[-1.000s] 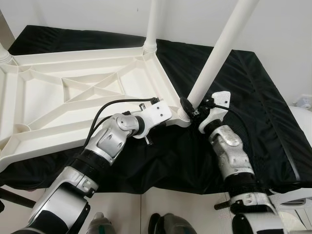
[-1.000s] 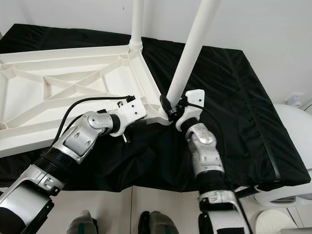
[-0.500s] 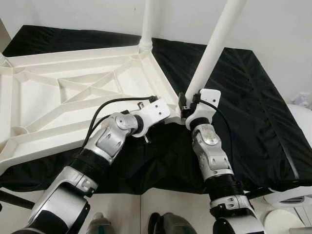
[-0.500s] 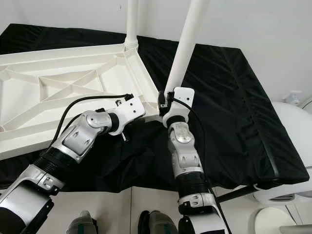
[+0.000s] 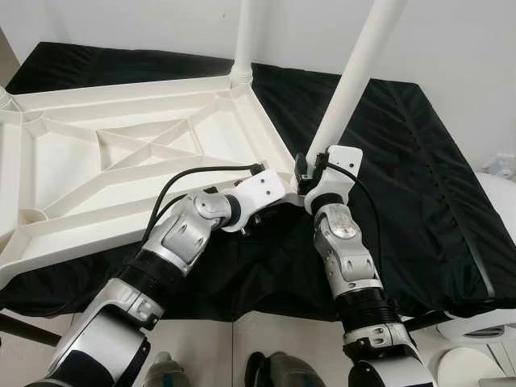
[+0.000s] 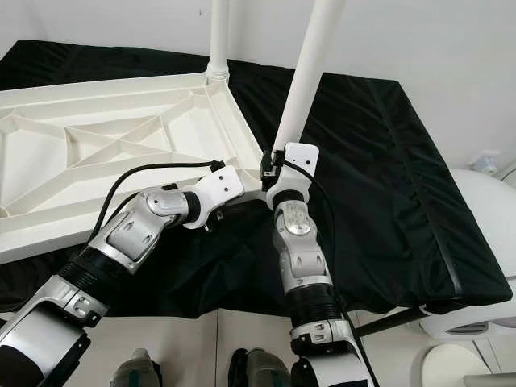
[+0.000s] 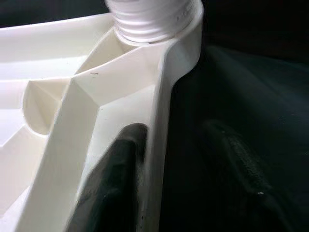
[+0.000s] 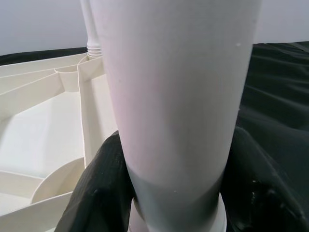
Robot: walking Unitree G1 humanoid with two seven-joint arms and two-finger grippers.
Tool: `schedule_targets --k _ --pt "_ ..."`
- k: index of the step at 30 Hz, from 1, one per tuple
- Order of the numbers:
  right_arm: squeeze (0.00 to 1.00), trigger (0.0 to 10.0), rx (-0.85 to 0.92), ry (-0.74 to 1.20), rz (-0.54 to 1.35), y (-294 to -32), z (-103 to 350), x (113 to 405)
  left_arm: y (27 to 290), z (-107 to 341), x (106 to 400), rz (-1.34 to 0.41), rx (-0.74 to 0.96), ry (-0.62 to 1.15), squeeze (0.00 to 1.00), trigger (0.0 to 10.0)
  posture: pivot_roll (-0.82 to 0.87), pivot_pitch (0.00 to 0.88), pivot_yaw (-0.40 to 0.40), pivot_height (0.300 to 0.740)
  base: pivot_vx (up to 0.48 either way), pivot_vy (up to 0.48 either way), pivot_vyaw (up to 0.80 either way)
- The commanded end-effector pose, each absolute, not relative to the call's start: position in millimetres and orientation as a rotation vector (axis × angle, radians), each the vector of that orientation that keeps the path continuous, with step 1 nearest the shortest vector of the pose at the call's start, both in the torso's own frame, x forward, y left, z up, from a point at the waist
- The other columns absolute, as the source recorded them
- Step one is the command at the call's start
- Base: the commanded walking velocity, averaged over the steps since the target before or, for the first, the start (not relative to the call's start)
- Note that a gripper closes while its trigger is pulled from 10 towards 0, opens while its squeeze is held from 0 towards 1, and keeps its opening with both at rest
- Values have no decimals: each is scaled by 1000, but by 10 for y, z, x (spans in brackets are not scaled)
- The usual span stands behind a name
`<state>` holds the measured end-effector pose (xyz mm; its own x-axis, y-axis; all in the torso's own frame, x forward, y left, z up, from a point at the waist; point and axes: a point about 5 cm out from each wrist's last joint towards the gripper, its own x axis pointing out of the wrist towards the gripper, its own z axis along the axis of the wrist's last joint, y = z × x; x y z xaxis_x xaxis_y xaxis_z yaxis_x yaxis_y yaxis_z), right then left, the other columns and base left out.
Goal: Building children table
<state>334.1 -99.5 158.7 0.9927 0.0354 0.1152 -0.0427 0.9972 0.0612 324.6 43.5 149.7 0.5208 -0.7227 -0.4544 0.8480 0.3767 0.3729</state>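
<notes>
The white plastic tabletop lies upside down on a black cloth. Two white legs stand in its corner sockets, a far one and a near one that leans right. My right gripper is shut on the near leg just above its socket; in the right wrist view both black fingers press the tube. My left gripper sits at the same corner, open astride the rim wall. One finger is inside the rim, the other outside over the cloth.
The black cloth covers the raised work surface, whose front edge runs near my arms. A white wall stands behind. A white rounded object sits at the right edge. A half-round rib pocket shows near the tabletop's near left corner.
My right forearm has swung in from the right to stand nearly upright under the near leg. The left gripper has shifted slightly right and down along the rim toward the corner.
</notes>
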Motion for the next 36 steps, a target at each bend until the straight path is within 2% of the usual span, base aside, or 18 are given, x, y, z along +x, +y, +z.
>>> schedule_targets --k 1,16,17,18,19,24,25,26,36 --pt "0 10000 47 -88 41 -963 1553 3344 342 1512 3169 -1122 574 242 0 0 78 63 -109 740 0 0 0" --pt "0 10000 41 -81 27 -992 1551 3352 343 1516 3144 -1149 558 250 0 0 77 65 -111 740 0 0 0" --pt "0 10000 41 -82 19 -1000 1551 3351 345 1512 3146 -1149 563 254 0 4235 77 65 -111 740 0 0 0" --pt "0 10000 41 -82 19 -1000 1551 3351 345 1512 3146 -1149 563 254 0 4235 77 65 -111 740 0 0 0" --pt "0 10000 40 -81 9 -1004 1548 3349 345 1505 3146 -1149 567 261 0 10000 77 64 -111 740 0 0 0" --pt "0 10000 47 -81 5 -984 1543 3344 343 1500 3147 -1151 571 268 0 10000 78 62 -111 740 0 0 0" --pt "820 10000 56 -83 8 -975 1548 3341 345 1501 3147 -1151 572 270 0 10000 78 60 -110 740 0 0 0" --pt "1000 10000 59 -95 13 -976 1563 3337 345 1501 3146 -1152 572 271 0 10000 77 60 -109 740 0 0 0" --pt "1000 10000 58 -138 -5 -1111 1607 3324 347 1497 3143 -1153 576 269 0 10000 74 54 -110 740 0 0 0"
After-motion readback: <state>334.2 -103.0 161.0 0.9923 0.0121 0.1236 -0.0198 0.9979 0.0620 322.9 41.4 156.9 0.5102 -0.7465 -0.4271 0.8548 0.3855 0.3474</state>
